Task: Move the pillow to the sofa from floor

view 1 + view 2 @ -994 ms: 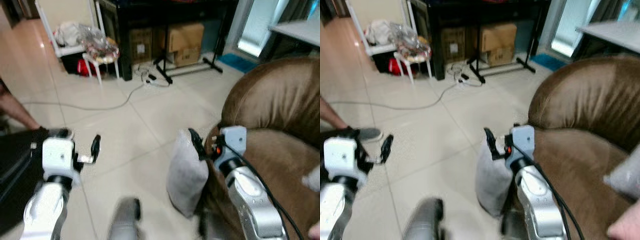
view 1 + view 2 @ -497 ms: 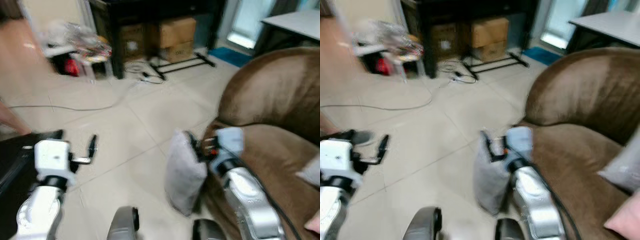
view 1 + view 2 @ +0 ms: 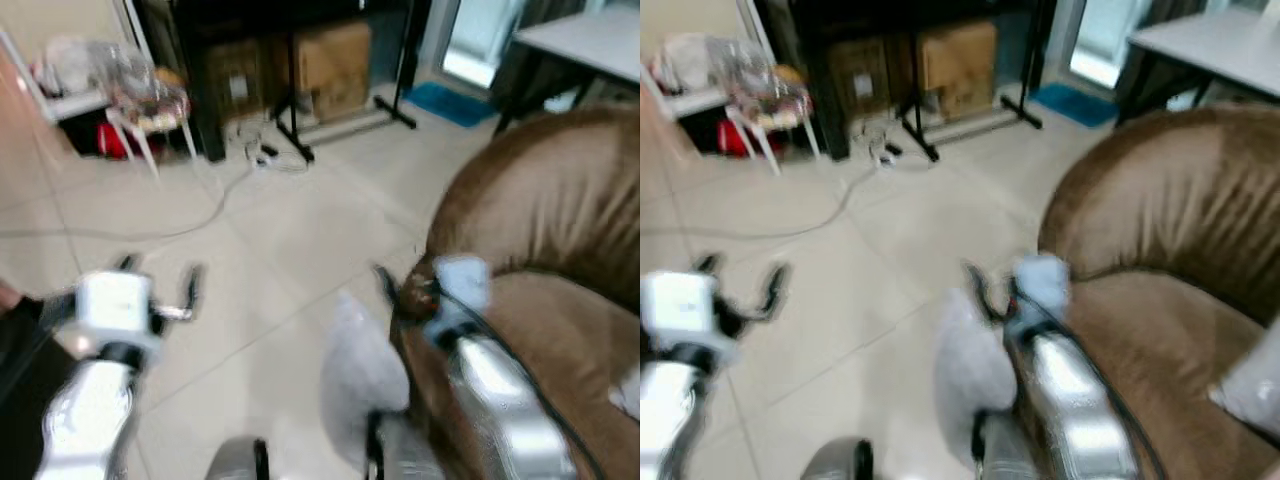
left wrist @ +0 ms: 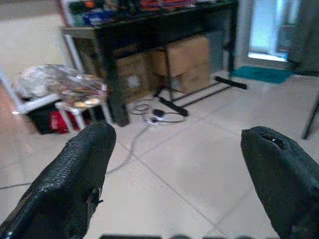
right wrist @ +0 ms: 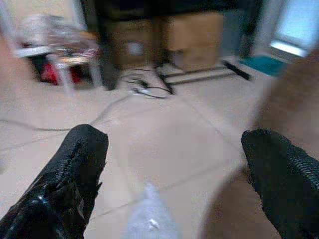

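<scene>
A pale grey pillow (image 3: 358, 385) stands on end on the tiled floor, leaning against the front of the brown sofa (image 3: 540, 215). My right gripper (image 3: 393, 288) hovers at the pillow's top corner, right beside the sofa's arm. It is open, and in the right wrist view the pillow's tip (image 5: 149, 225) shows low between its spread fingers (image 5: 67, 181). My left gripper (image 3: 160, 285) is held over bare floor to the left of the pillow, open and holding nothing, its fingers (image 4: 75, 181) wide apart.
A black table (image 3: 300, 20) with cardboard boxes (image 3: 330, 70) under it stands at the back. A white stool (image 3: 150, 110) with bags, a floor cable (image 3: 190, 225) and black stand legs (image 3: 340, 125) lie before it. A grey cushion (image 3: 1250, 390) rests on the sofa.
The whole picture has shifted and blurred, so the camera has moved. Both grippers stay open and keep about the same places relative to the pillow.
</scene>
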Available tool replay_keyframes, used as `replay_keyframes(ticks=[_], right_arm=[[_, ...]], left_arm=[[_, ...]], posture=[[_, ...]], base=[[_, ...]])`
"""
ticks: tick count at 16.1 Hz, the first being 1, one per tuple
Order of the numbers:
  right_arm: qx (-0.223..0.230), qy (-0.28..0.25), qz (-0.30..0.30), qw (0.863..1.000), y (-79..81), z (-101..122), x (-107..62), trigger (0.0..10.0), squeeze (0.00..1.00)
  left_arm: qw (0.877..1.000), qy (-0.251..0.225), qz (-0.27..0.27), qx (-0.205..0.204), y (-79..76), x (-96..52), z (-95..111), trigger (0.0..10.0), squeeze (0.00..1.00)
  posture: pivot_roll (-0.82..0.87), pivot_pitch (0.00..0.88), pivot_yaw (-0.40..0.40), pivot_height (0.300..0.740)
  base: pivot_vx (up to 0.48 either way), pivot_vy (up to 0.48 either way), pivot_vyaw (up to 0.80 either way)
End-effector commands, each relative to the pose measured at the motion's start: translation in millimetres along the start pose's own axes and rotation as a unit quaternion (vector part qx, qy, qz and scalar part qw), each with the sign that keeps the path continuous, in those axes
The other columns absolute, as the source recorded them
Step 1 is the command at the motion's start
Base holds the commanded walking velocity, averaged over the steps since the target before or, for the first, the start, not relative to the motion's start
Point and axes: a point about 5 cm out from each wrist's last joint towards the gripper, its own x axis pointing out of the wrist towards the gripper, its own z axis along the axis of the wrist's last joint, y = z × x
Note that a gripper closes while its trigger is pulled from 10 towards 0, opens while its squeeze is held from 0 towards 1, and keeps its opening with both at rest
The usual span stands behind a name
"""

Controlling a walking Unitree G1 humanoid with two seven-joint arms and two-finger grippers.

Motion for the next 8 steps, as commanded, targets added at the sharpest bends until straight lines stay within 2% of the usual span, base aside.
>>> replay_keyframes(ticks=[1,8], right_arm=[[0.012,-0.006,0.013,1.000,8.0,2.7,2.3,10.0,0.00],[0.008,0.004,0.015,1.000,7.7,-1.7,1.8,10.0,0.00]], left_arm=[[1.000,0.012,0.010,0.013,7.6,-4.5,-2.7,10.0,0.00],[1.000,0.018,0.005,0.021,6.3,-3.6,-4.2,10.0,0.00]], posture=[[-0.01,0.000,0.019,0.605],[-0.01,0.000,0.020,0.535]], base=[[0.000,0.000,0.00],[0.000,0.000,0.00]])
